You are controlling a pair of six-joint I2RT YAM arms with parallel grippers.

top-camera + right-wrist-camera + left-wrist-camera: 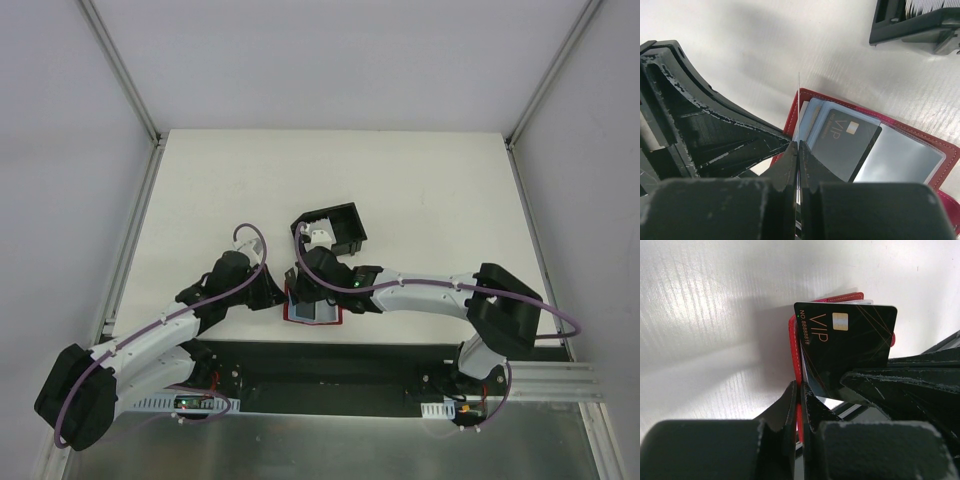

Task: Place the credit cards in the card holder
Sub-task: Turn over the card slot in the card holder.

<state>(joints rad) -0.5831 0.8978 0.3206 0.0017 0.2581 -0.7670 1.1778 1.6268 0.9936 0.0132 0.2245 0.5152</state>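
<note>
The red card holder (313, 318) lies open near the table's front edge. In the left wrist view my left gripper (801, 387) is shut on its red left edge (792, 335). A black VIP credit card (845, 145) sits in a clear pocket of the card holder (935, 145), beside pale blue cards (815, 117). My right gripper (798, 145) is shut on a thin pale credit card (799, 100), seen edge-on and upright over the holder's left side. In the top view both grippers, left (277, 292) and right (318, 290), meet at the holder.
A black open-sided box (335, 228) with white cards (927, 5) stands just behind the card holder. The right arm (430, 290) stretches across from the right. A dark strip (330, 365) runs along the near edge between the arm bases.
</note>
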